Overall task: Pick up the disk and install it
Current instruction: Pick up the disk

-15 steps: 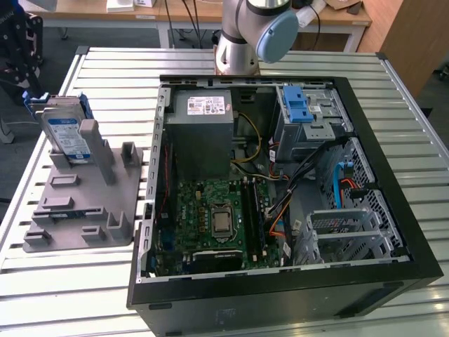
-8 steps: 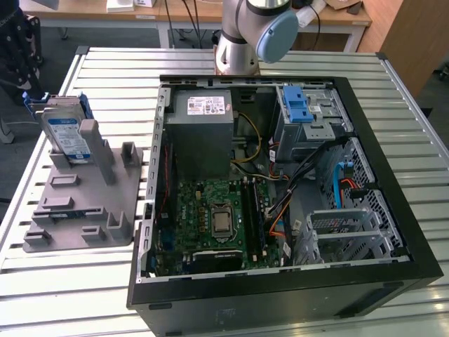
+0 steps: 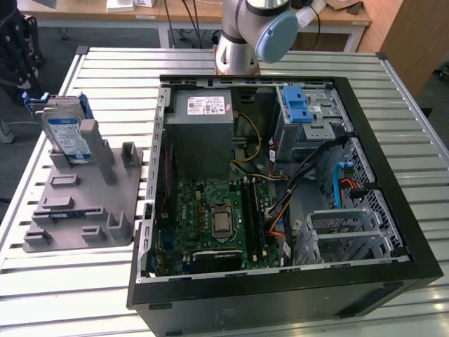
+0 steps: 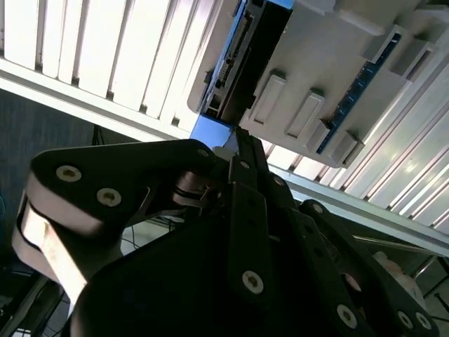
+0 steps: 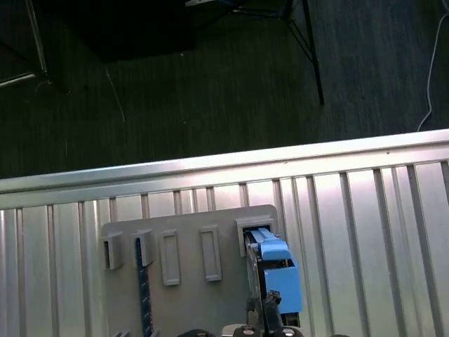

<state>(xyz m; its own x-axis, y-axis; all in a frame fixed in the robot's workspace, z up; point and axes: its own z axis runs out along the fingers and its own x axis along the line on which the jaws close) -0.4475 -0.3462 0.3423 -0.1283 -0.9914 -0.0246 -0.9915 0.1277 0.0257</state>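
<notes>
One disk (image 3: 66, 133) is standing on edge at the far end of one grey holder (image 3: 84, 203). The holder is lying on the slatted table (image 3: 70, 288) at the exterior view's left, just beside one open computer case (image 3: 266, 298). One arm (image 3: 242, 42) is rising beyond the case. In the second wrist view its one gripper (image 4: 237, 144) is pointing at the disk, its two fingers (image 4: 245, 196) pressing together, gripping nothing.
</notes>
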